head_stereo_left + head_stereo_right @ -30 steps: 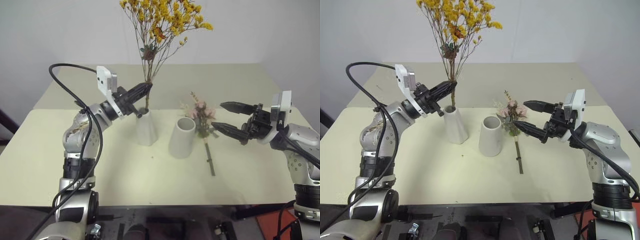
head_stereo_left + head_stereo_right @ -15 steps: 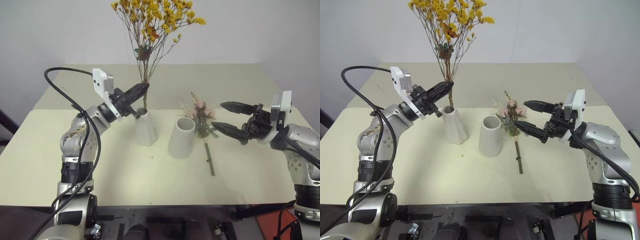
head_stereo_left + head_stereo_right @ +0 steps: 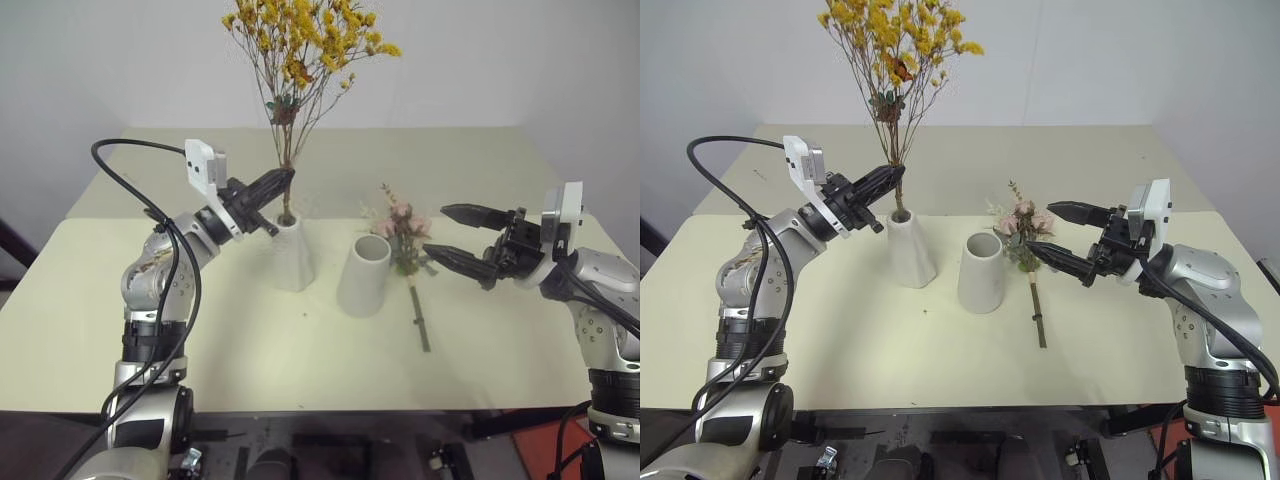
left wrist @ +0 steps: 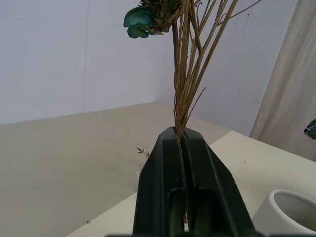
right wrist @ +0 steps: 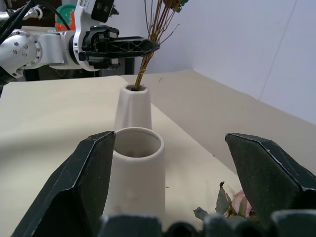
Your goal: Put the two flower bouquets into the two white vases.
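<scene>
Yellow bouquet [image 3: 300, 60] stands in the slim vase [image 3: 291, 252], mid-table [image 3: 150, 330].
Left gripper [image 3: 287, 177] is clenched on its stems; right gripper [image 3: 440, 232], jaws spread and holding nothing, hovers beside the pink bouquet [image 3: 404, 240] lying near the wide vase [image 3: 364, 275], with bare tabletop toward the front edge.

Yellow bouquet [image 3: 305, 45] – white vases [image 3: 291, 255] – pink roses [image 3: 400, 215].

The yellow bouquet [image 3: 300, 45] now leans further toward the robot's left than a second ago, its stems standing straighter in the slim vase [image 3: 291, 253], with the left hand [image 3: 284, 178] shifted slightly leftward.
</scene>
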You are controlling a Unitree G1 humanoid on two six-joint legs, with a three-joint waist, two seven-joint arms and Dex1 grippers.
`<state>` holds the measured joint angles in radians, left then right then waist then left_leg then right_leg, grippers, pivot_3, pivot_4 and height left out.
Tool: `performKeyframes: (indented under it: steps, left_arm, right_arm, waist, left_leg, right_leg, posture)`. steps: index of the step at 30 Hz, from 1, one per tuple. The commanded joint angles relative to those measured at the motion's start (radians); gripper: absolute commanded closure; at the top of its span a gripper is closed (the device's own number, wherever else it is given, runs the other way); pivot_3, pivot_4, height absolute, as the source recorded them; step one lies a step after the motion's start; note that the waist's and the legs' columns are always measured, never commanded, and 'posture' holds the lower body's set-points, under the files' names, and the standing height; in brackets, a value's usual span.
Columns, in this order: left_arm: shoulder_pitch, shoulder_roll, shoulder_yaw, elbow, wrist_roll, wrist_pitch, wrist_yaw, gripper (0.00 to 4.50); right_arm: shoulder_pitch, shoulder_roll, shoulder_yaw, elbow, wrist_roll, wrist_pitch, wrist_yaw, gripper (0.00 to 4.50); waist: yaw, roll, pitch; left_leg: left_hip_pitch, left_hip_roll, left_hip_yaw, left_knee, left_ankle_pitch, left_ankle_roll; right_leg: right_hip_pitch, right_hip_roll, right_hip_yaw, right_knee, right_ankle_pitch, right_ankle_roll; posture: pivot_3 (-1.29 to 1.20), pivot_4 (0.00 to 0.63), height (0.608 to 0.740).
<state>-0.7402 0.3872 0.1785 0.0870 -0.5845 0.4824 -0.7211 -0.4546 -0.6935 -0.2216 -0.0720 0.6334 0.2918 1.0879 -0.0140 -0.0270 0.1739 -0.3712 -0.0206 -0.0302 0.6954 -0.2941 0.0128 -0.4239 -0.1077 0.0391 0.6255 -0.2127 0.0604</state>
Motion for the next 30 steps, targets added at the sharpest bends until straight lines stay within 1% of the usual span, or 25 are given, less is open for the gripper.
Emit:
performKeyframes:
  steps: [1,12,24,30]
  left_arm:
    - [-0.001,0.011,0.004,-0.041,0.000,-0.021,-0.007,4.47]
    - [0.061,-0.003,-0.012,-0.098,-0.003,-0.001,0.013,4.47]
    - [0.092,-0.025,-0.031,-0.128,-0.003,0.019,0.048,4.47]
    - [0.114,-0.013,-0.028,-0.150,-0.014,0.042,0.050,4.47]
  right_arm:
    - [-0.010,-0.017,-0.029,-0.025,0.019,0.004,0.001,0.29]
    - [-0.011,-0.018,-0.027,-0.024,0.020,0.007,0.004,0.29]
    - [-0.013,-0.015,-0.025,-0.024,0.016,0.003,0.002,0.29]
    - [-0.013,-0.017,-0.025,-0.021,0.015,0.002,0.006,0.29]
  waist:
    - [0.000,0.000,0.000]
    - [0.000,0.000,0.000]
    - [0.000,0.000,0.000]
    - [0.000,0.000,0.000]
  left_leg:
    - [0.000,0.000,0.000,0.000,0.000,0.000]
    - [0.000,0.000,0.000,0.000,0.000,0.000]
    - [0.000,0.000,0.000,0.000,0.000,0.000]
    - [0.000,0.000,0.000,0.000,0.000,0.000]
  right_leg:
    - [0.000,0.000,0.000,0.000,0.000,0.000]
    - [0.000,0.000,0.000,0.000,0.000,0.000]
    - [0.000,0.000,0.000,0.000,0.000,0.000]
    - [0.000,0.000,0.000,0.000,0.000,0.000]
  posture:
    - [0.00,0.150,0.740]
    - [0.00,0.150,0.740]
    - [0.00,0.150,0.740]
    - [0.00,0.150,0.740]
